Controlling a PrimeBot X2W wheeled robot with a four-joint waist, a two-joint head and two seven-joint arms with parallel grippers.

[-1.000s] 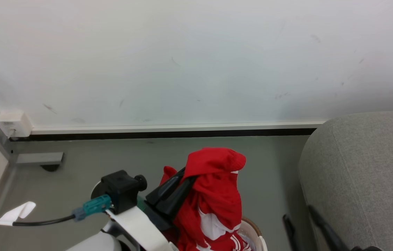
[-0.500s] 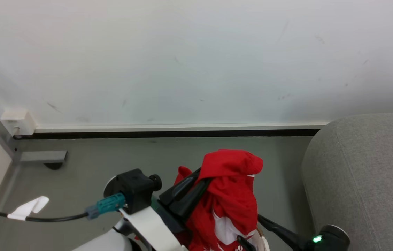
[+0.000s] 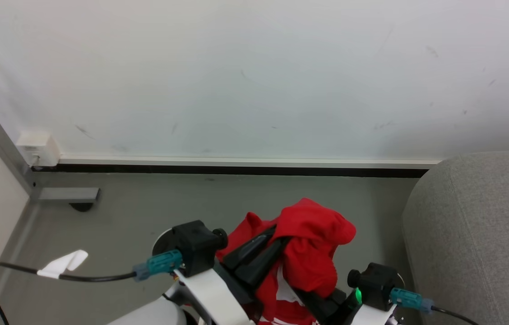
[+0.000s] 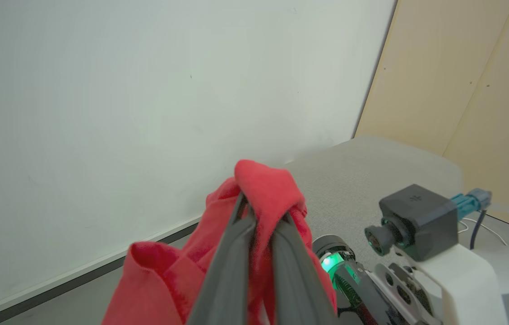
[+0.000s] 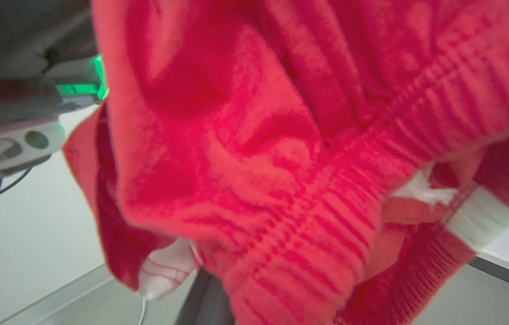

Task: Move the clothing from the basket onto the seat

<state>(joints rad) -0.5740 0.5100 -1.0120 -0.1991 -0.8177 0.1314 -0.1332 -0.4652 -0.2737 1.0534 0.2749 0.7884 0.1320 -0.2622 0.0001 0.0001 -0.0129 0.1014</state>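
Observation:
The red clothing (image 3: pixel 313 243) with white trim hangs bunched from my left gripper (image 3: pixel 277 237), which is shut on a fold of it high above the floor. In the left wrist view the two dark fingers (image 4: pixel 232 253) pinch the red clothing (image 4: pixel 263 185) between them. My right gripper (image 3: pixel 309 298) reaches in from the lower right, its fingers buried under the hanging cloth. Red ribbed clothing (image 5: pixel 281 149) crowds the right wrist view, so how its jaws stand is hidden. The light grey seat (image 3: pixel 480 234) stands to the right. The basket is out of view.
A white wall with a dark baseboard (image 3: pixel 236 170) stands ahead, above grey floor (image 3: pixel 146 203). A grey metal post (image 3: pixel 4 149) and a white wall box (image 3: pixel 37 146) are at the left. A black cable with a white tag (image 3: pixel 62 264) trails from my left wrist.
The head camera has shifted. My right gripper has come from beside the seat to under the hanging clothing. The left gripper still holds the clothing.

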